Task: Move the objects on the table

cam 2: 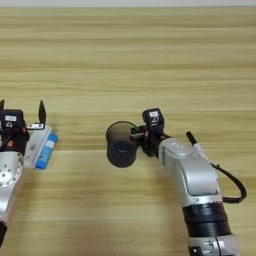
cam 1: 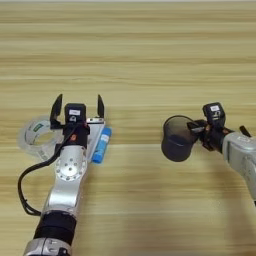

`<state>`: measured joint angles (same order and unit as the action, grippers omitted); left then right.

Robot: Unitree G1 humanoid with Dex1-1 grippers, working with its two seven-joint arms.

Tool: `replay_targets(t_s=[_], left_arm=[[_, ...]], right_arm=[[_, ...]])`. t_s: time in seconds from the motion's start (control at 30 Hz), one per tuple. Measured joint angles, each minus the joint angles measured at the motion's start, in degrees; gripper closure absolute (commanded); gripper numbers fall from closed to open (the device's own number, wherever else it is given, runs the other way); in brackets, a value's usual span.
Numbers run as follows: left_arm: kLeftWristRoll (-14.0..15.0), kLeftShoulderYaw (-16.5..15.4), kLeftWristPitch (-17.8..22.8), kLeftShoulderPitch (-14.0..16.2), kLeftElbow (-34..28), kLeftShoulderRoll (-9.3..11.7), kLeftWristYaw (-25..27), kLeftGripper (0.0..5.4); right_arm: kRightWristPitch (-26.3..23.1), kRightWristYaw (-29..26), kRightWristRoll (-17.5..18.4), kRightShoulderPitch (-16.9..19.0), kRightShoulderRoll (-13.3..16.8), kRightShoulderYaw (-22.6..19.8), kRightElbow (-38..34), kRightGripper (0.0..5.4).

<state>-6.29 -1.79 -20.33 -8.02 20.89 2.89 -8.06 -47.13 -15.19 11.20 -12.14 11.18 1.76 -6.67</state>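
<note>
While the right gripper (cam 2: pixel 134 136) clamps the tilted black mesh cup (cam 2: pixel 120 144), the left gripper (cam 1: pixel 77 107) gapes wide.

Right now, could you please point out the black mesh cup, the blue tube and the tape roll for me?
black mesh cup (cam 2: pixel 120 146): right eye view, on its dark side wall.
blue tube (cam 1: pixel 101 146): left eye view, mid-body.
tape roll (cam 1: pixel 31 135): left eye view, on its clear ring.

Left arm (cam 1: pixel 67 180): silver-grey casing, round plate ringed with screws, black cuff below. Black cable loops beside that plate. Left gripper (cam 1: pixel 77 106): two black pointed fingers. Right arm (cam 2: pixel 192 182): same silver shell, black cuff, black cable.
</note>
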Motion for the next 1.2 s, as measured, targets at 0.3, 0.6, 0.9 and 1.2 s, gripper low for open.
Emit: replay_targets(t_s=[0.3,0.6,0.9,1.2], left_arm=[[0.0,0.1,0.0,0.0,0.0,0.0,-0.2,0.00],[0.0,0.0,0.0,0.0,0.0,0.0,-0.3,0.00],[0.0,0.0,0.0,0.0,0.0,0.0,-0.3,0.00],[0.0,-0.1,0.0,-0.1,0.0,0.0,-0.3,0.00]], right_arm=[[-1.0,-1.4,-0.2,0.2,1.4,1.5,-2.0,4.97],[-1.2,-1.8,-0.2,1.1,2.7,1.6,-3.2,4.99],[-0.9,-2.7,0.4,2.0,4.4,-0.8,-2.6,4.99],[0.3,-2.8,1.0,3.2,6.7,-4.6,-1.9,4.99]])
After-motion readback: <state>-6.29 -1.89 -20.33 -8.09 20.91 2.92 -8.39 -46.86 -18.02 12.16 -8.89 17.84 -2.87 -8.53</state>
